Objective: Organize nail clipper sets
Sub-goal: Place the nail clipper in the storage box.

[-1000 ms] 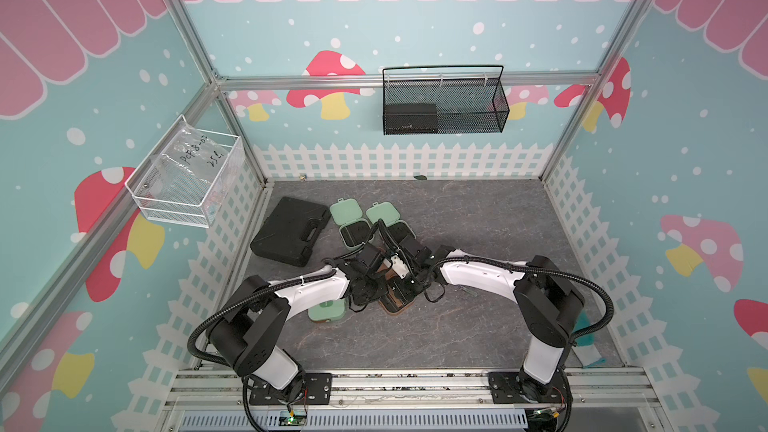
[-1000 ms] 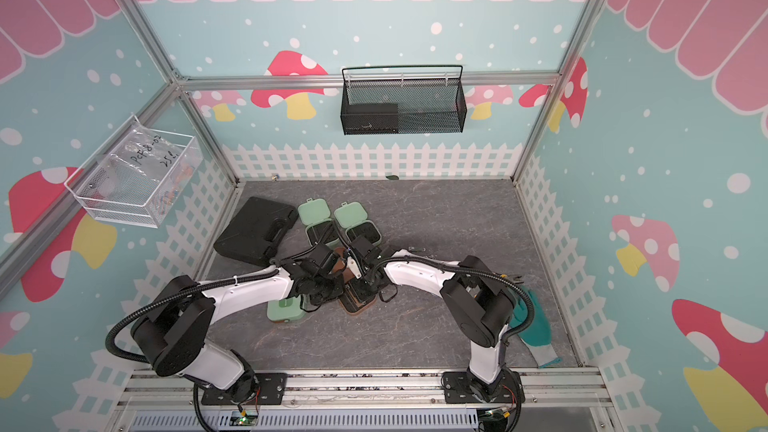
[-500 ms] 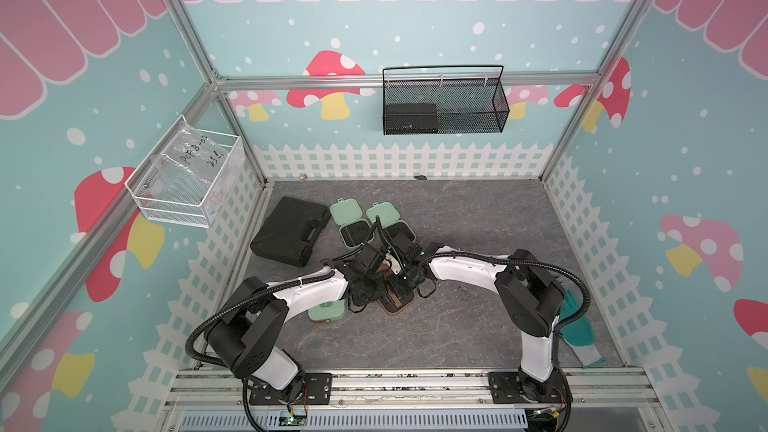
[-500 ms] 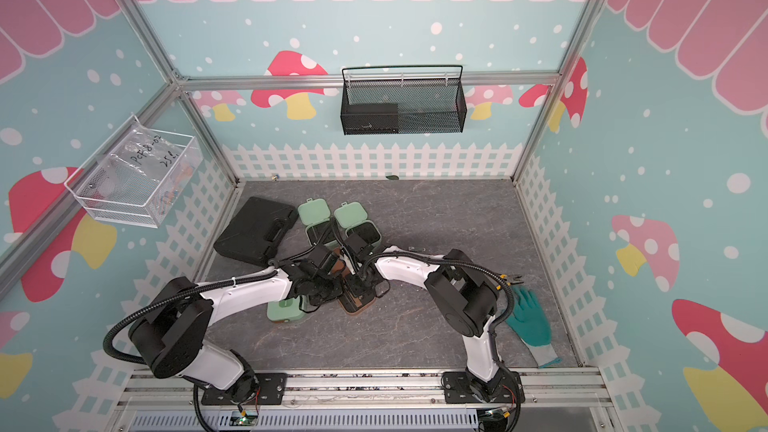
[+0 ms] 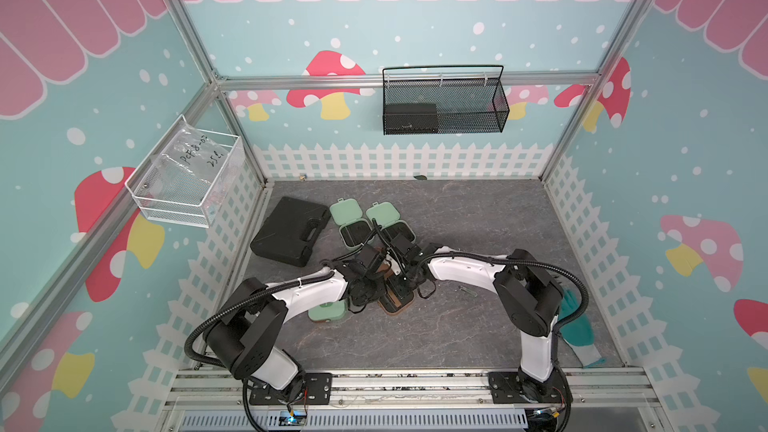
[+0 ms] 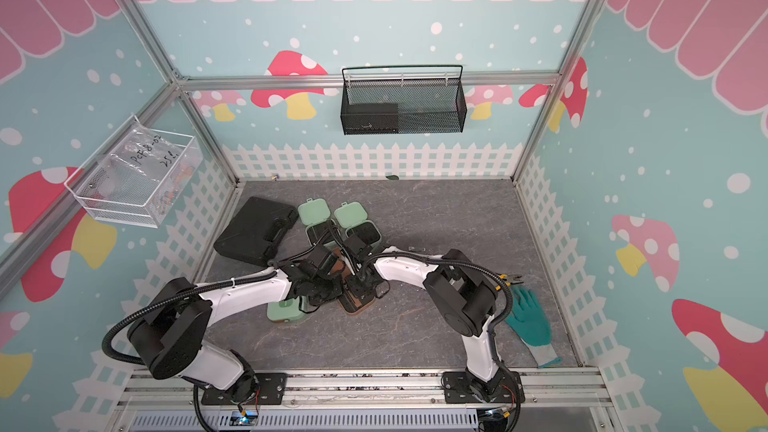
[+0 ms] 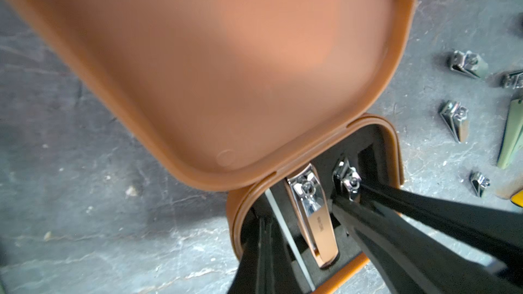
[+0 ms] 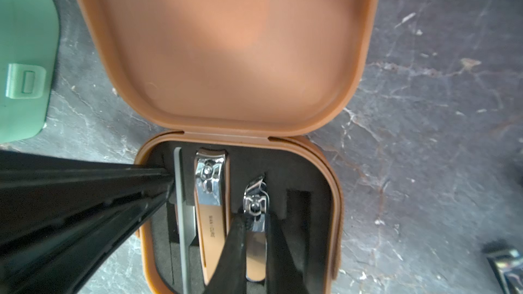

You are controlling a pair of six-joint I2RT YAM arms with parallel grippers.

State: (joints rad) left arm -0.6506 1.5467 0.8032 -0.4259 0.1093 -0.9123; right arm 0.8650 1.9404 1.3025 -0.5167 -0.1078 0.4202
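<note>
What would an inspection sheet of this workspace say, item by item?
Surface: grey stone-pattern table.
Job's things: brown case open, large clipper and file slotted; two mint cases open, third mint case shut; loose clippers on the table.
Clutter: black handled case, teal glove.
Grippers: left gripper shut, tip inside the brown case beside the file; right gripper shut on the small clipper.
Cables: black hoses along both arms.
Surroundings: black mesh basket on back wall, wire basket on side wall.
</note>
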